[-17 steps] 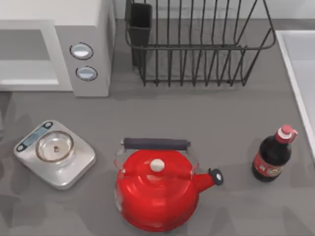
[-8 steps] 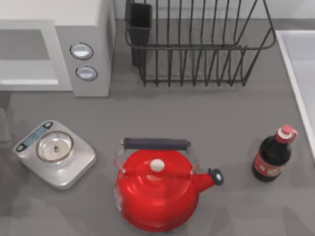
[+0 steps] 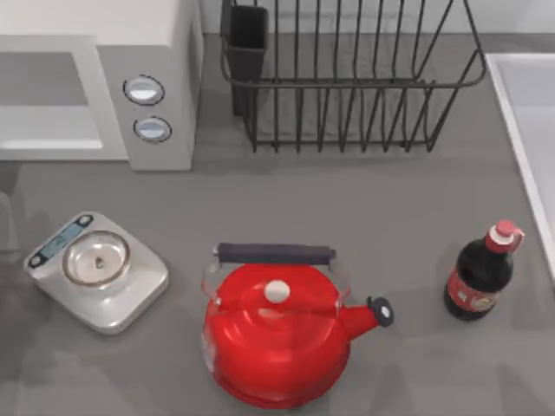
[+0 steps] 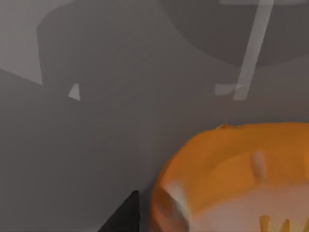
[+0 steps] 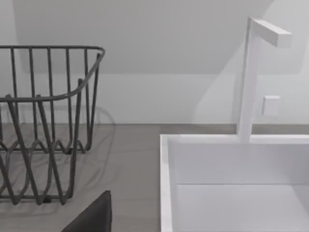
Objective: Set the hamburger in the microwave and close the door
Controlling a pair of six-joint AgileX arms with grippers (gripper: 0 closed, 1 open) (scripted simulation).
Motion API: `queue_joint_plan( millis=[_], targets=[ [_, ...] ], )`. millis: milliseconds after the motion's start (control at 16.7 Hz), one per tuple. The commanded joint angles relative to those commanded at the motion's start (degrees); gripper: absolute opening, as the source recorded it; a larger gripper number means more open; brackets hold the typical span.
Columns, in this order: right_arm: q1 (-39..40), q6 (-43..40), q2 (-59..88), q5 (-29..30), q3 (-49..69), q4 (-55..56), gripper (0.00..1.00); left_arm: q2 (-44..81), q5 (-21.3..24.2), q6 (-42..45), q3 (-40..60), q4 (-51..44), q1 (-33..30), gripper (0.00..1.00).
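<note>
Of the left gripper, one finger [image 4: 123, 216] shows as a dark, nearly black wedge with a pointed tip; of the right gripper, one finger [image 5: 94, 216] shows as a dark grey, matte, flat-faced wedge.

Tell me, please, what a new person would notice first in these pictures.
The big red kettle at the table's front middle catches the eye first, with the dark wire dish rack behind it. The white microwave stands open at the back left, and the left wrist view shows the orange hamburger very close to that camera.
</note>
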Motion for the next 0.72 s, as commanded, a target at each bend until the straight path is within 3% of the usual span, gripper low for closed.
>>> queue_joint_plan(
  millis=[420, 720],
  targets=[
    [0.0, 0.0, 0.0, 0.0, 0.0, 0.0, 1.0, 0.0, 0.0, 0.0, 0.0, 0.0, 0.0, 0.02],
    [0.0, 0.0, 0.0, 0.0, 0.0, 0.0, 1.0, 0.0, 0.0, 0.0, 0.0, 0.0, 0.0, 0.0]
  ],
)
